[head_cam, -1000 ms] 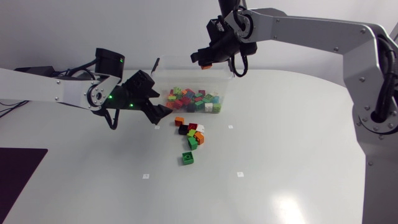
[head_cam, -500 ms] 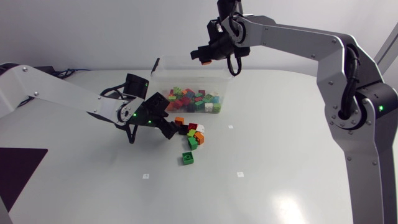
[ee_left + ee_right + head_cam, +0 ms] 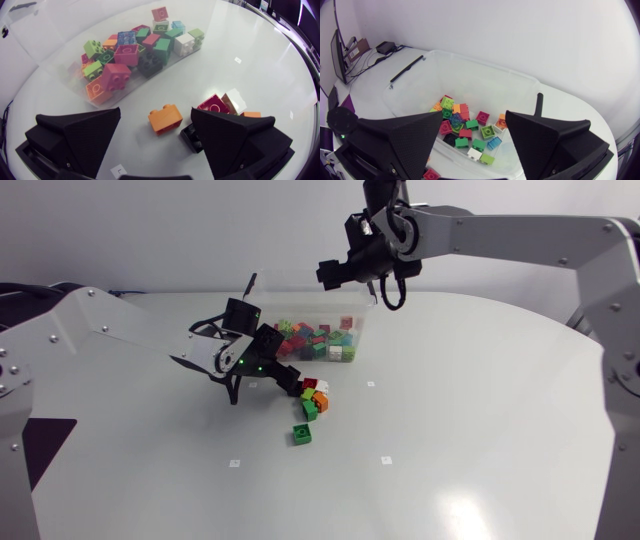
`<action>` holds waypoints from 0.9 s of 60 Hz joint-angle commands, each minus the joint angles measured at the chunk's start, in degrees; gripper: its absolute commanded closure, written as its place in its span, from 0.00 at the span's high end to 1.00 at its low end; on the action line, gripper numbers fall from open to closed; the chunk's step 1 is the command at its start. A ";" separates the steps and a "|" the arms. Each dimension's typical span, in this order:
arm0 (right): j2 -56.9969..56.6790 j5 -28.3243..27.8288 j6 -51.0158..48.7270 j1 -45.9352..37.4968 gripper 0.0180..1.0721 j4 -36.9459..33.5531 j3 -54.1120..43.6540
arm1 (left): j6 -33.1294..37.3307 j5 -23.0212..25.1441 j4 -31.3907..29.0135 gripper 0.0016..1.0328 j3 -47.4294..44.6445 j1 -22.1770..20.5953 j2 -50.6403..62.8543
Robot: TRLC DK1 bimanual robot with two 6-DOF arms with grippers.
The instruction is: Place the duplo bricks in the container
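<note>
The left pincer (image 3: 156, 112) stood wide open and empty over the orange brick (image 3: 165, 119), so it needed to drop squarely before closing.

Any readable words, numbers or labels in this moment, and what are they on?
No readable text anywhere.
White table markers: too small to read; the one nearest in the left wrist view shows only a blurred mark.
Bricks and container: no legible print.
</note>
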 commanded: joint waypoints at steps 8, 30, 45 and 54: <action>-12.08 0.26 0.14 0.55 0.90 4.70 -14.79 | -2.85 -2.69 0.96 0.95 2.58 -0.87 2.58; -23.16 0.26 0.23 0.81 0.90 8.92 -32.36 | -4.43 -4.28 0.78 0.93 1.00 -2.01 3.11; -26.50 0.26 0.41 1.69 0.90 10.32 -38.78 | -5.13 -4.28 -1.59 0.84 1.00 -1.48 3.02; -28.08 0.35 0.23 2.31 0.90 10.32 -41.68 | -5.57 -4.28 -3.35 0.71 1.08 -1.40 2.75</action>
